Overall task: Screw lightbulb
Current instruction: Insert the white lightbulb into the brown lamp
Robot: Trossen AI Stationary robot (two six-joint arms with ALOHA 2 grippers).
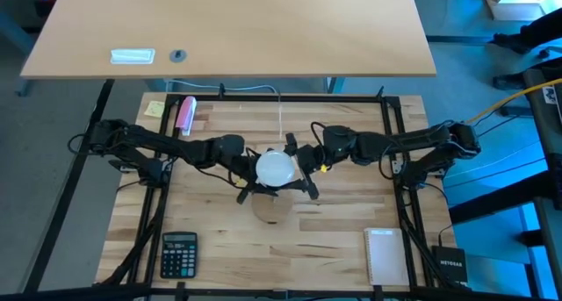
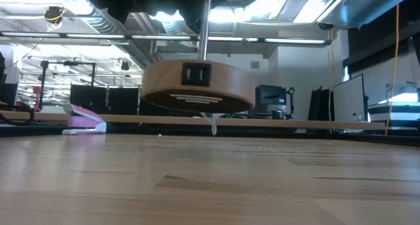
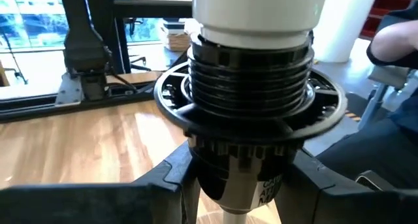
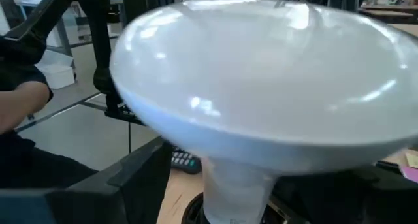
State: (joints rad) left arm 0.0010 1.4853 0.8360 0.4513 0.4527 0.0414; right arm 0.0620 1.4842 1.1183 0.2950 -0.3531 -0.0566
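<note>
Your lightbulb (image 1: 275,168) sits mid-table in the black socket (image 3: 251,106), lifted with its wooden disc (image 2: 198,87). Your left gripper (image 3: 245,185) clamps the socket; your right gripper (image 4: 215,198) brackets the bulb's neck, grip unclear

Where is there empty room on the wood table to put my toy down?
Bare wood lies between the calculator and the notepad. The middle is crowded: both grippers meet at the lightbulb. The pink stapler fills the far left corner.
</note>
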